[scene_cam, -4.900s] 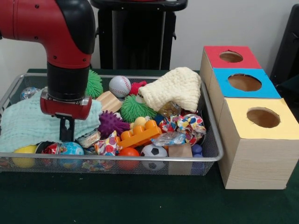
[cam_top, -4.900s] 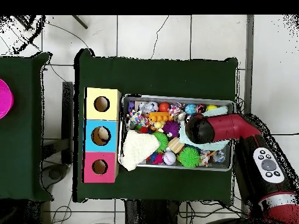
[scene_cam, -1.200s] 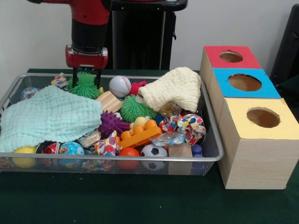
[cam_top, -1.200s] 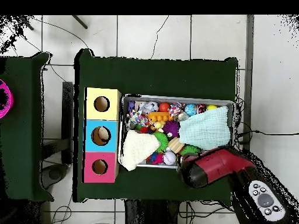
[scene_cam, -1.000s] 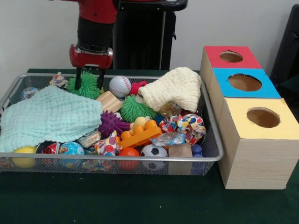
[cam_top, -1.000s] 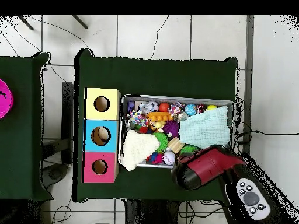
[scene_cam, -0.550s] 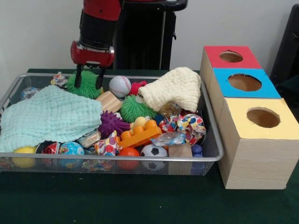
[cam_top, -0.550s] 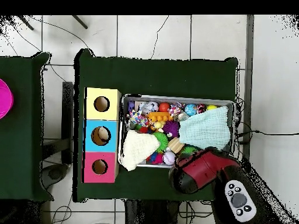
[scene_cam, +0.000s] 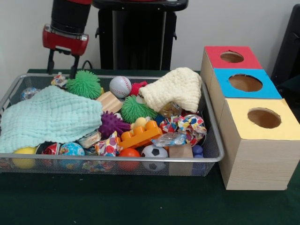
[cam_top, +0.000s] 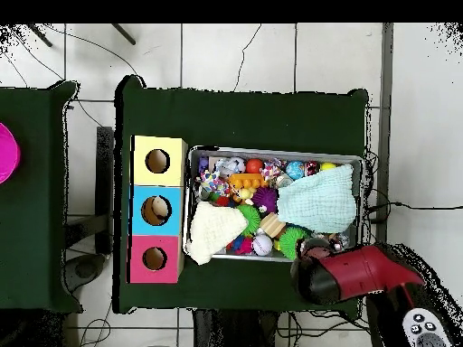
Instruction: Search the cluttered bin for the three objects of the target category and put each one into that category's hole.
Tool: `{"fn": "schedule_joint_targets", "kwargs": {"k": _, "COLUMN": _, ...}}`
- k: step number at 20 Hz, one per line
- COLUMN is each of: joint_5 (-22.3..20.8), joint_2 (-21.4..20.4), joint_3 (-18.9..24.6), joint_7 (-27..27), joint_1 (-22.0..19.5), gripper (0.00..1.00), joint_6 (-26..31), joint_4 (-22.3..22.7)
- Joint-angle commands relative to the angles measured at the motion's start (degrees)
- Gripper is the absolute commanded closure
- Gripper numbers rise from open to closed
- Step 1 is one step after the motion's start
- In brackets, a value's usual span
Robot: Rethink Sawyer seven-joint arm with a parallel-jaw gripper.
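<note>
My gripper hangs open and empty above the far left corner of the wire bin. Its two fingers stand apart, just above and behind a green spiky ball. Further along the bin lie a baseball, a second green spiky ball, a purple spiky ball and a soccer ball. In the overhead view the arm's red head covers the gripper at the bin's lower edge, close to the green spiky ball. Red, blue and yellow holes top the boxes.
A mint cloth covers the bin's left part and a cream cloth lies bunched at its back right. An orange brick, a wooden block, wrapped sweets and small balls fill the front. The boxes stand right of the bin.
The gripper straddled the green spiky ball a second ago; it has since risen and swung left in the front view, empty. The ball stays in the bin.
</note>
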Motion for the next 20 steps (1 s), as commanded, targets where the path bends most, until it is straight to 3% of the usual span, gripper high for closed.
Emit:
{"fn": "schedule_joint_targets", "kwargs": {"k": 1, "joint_5": 3.85, "joint_2": -3.87, "joint_3": 4.96, "joint_7": -7.89, "joint_1": -1.87, "gripper": 0.0, "joint_6": 2.75, "joint_4": 0.6}}
{"fn": "schedule_joint_targets", "kwargs": {"k": 20, "joint_5": 2.19, "joint_2": 3.17, "joint_3": 7.02, "joint_7": -9.25, "joint_1": -4.15, "gripper": 0.0, "joint_6": 2.41, "joint_4": -3.92}}
